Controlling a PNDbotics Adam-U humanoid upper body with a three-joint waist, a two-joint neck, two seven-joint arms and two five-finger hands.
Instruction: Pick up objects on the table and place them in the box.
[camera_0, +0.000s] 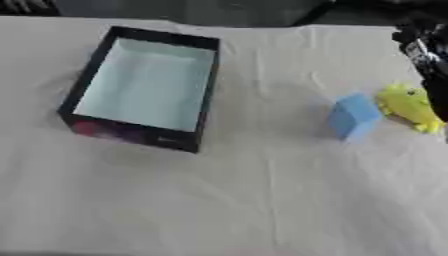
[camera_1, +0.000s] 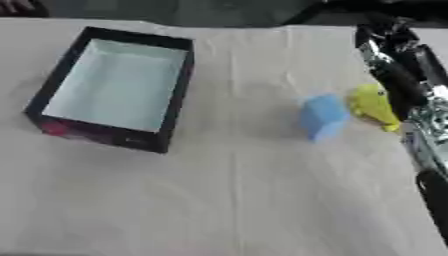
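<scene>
Lying on creased cloth near the worktop's (camera_0: 262, 200) right edge, a blue block (camera_0: 353, 117) is touching a yellow toy (camera_0: 409, 106); right hand's (camera_1: 394, 60) grip cannot be told.

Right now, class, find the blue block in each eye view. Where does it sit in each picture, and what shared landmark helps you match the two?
Left eye view: blue block right of centre, at mid-height.
Right eye view: blue block right of centre, nearer the middle.
Shared landmark: the yellow toy just right of it; the dark-walled box lies far to the left.
</scene>
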